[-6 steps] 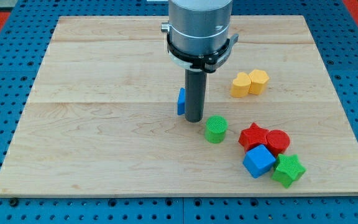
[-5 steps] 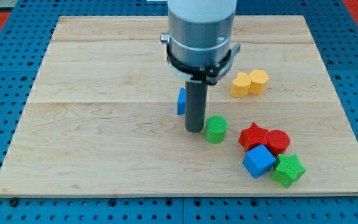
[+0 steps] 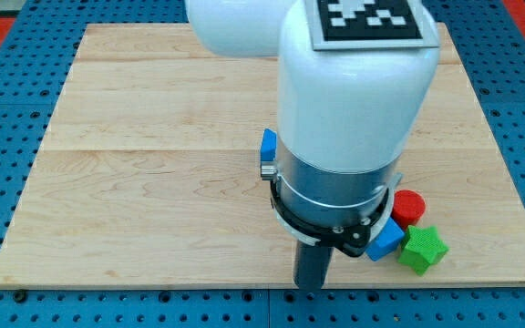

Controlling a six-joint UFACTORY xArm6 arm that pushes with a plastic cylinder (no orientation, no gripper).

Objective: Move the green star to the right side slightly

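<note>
The green star [image 3: 424, 248] lies near the board's bottom right corner. A blue cube [image 3: 386, 242] touches its left side, half hidden by the arm. A red cylinder [image 3: 408, 207] sits just above the star. My tip [image 3: 311, 284] is down at the board's bottom edge, well to the left of the star and the blue cube. The arm's white body covers the middle right of the board, so the red star, the green cylinder and the yellow blocks are hidden.
A blue block [image 3: 268, 151] shows partly at the arm's left edge, near the board's centre. The wooden board [image 3: 135, 182] lies on a blue pegboard table; its bottom edge runs just below my tip.
The arm has swept toward the view's bottom. My tip went from beside the green cylinder down to the board's bottom edge. The arm now hides several blocks.
</note>
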